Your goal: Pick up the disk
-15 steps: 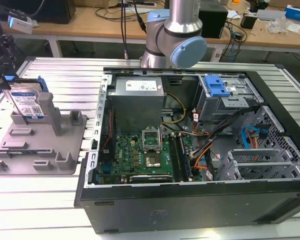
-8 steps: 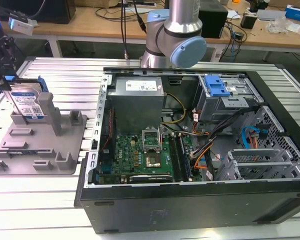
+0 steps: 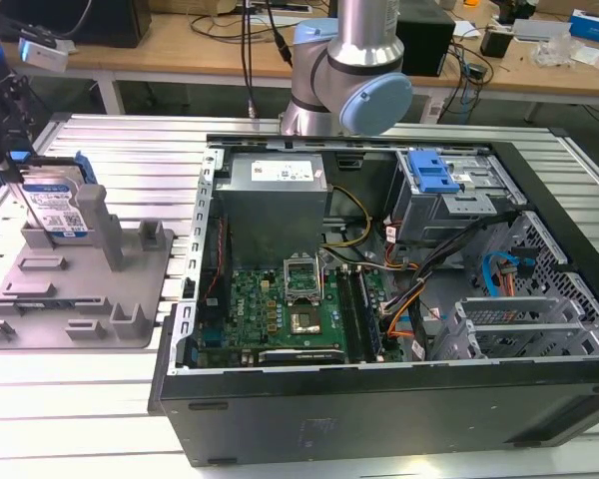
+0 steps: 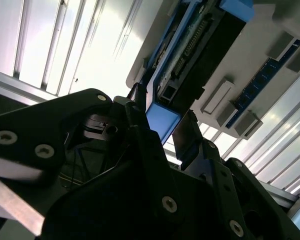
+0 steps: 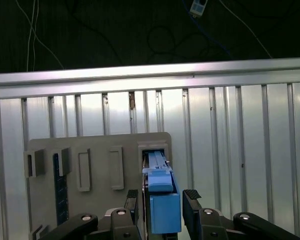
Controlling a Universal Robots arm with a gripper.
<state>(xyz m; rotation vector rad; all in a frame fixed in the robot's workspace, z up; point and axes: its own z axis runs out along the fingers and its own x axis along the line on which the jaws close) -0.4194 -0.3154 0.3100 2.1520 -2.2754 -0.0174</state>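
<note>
The end effector is spread. Its 2 black fingers stand 1 on each side of the top end of the disk, and in the first wrist view a thin gap shows between each finger and the blue rail. Nothing is pinched.

The disk stands upright on its edge in a slot of the grey holder, at the back corner on the exterior view's left. Its white-and-blue label faces the camera in that view, and blue rails run along its sides. The holder is a flat grey plate with several posts and small blocks sticking up. It lies on the ribbed metal worktop.

Just beside the holder, toward the exterior view's right, an open black computer case lies on its side on the same worktop. Inside it I can see a green circuit board, a grey power supply box, loose cables and a drive cage with a blue handle. The silver and pale-blue arm rises behind the case.
</note>
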